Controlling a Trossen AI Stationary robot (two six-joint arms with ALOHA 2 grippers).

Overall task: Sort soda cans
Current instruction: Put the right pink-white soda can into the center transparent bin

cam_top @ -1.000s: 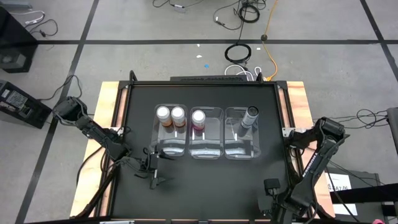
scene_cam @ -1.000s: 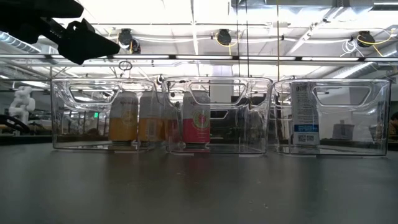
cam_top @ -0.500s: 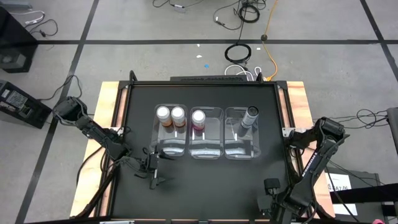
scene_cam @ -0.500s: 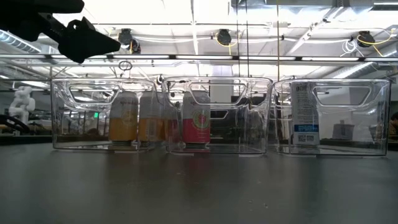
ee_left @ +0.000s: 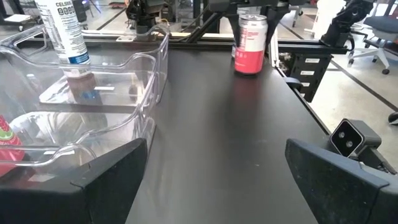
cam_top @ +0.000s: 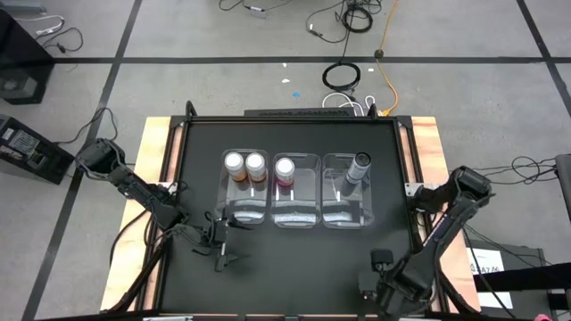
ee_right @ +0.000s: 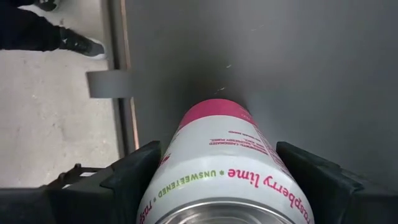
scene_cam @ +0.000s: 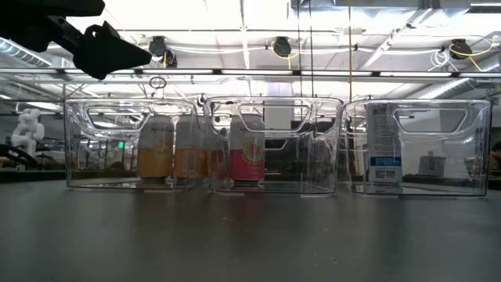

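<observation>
Where black tabletop [ee_right: 261, 56] lies, right gripper [ee_right: 217, 177] clamps cylindrical pink can [ee_right: 221, 162].

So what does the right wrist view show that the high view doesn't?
Only the right wrist view: a pink can close up at the right claw, its label reading raspberry lime. Only the high view: three bins holding four cans, plus the left claw. Both: the right claw and the black table.

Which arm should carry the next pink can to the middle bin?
The right. Its tool already clamps a pink raspberry lime can near the table's front right corner, while the left tool sits open and empty.
</observation>
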